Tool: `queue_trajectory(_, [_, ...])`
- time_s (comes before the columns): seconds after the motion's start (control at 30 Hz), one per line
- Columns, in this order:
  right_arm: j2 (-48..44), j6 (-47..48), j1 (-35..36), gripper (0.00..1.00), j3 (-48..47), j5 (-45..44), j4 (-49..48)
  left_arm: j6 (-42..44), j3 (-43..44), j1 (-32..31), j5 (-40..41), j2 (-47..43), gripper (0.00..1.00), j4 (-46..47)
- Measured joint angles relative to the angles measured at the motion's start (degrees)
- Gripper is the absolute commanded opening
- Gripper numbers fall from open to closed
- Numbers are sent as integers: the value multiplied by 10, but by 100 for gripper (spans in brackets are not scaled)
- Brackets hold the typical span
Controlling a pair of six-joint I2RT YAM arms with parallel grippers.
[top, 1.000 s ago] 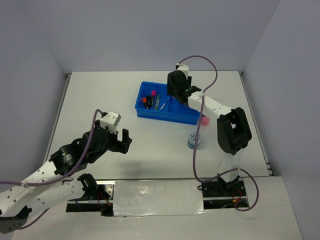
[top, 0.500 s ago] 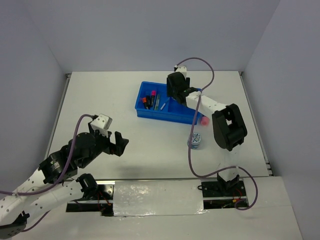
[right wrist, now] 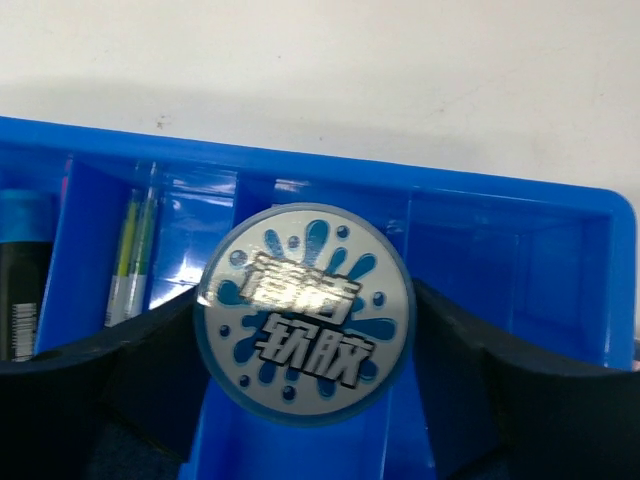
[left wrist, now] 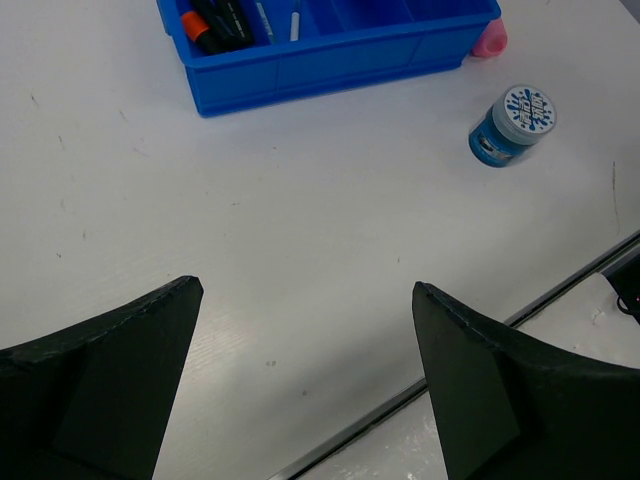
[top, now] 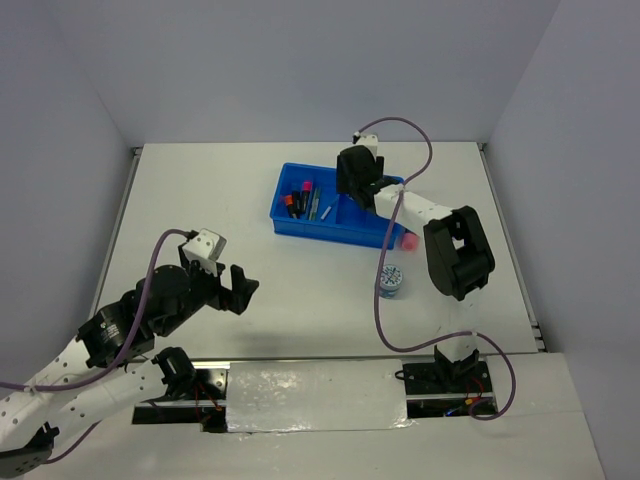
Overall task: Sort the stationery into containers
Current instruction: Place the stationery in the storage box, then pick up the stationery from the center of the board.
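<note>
- White tabletop (top: 200, 200): my two arms work over it from the near edge.
- Bright-blue rectangular plastic tray (top: 330, 232), split into compartments, sits toward the far edge, slightly right of the middle.
- Left gripper (left wrist: 305, 290) hangs above the near-left part of the tabletop, fingers spread wide and holding nothing.
- Right gripper (right wrist: 300, 360) is over the tray, clamped on a round blue-white jar (right wrist: 305, 315) with a splash-pattern label. The jar hangs above the compartments right of the pens.
- A second round blue-white jar (top: 391, 281) stands on the tabletop between the tray and the near edge, right of centre.
- Black highlighters (top: 297, 198) lie in the tray's leftmost compartment.
- Thin pale pens (right wrist: 128, 260) lie in the next compartment.
- A pink tube (top: 407, 241) sits just beside the tray's near-right corner.
</note>
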State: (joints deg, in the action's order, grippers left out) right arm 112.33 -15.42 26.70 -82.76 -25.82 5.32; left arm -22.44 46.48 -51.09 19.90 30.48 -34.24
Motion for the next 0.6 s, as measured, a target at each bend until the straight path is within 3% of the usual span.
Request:
queue_trajectory(0.07, [0, -1, 0, 85, 1, 1, 0, 0, 0, 0, -1, 0, 99, 0])
queue_trajectory(0.13, [-2, -3, 0, 100, 2, 2, -2, 0, 0, 0, -1, 0, 99, 0])
queue_trajectory(0.43, [-34, -15, 0, 100, 3, 2, 11, 0, 0, 0, 0, 0, 99, 0])
queue_trajectory(0.6, [-128, -36, 1, 100, -10, 13, 126, -5, 0, 4, 26, 0, 99, -1])
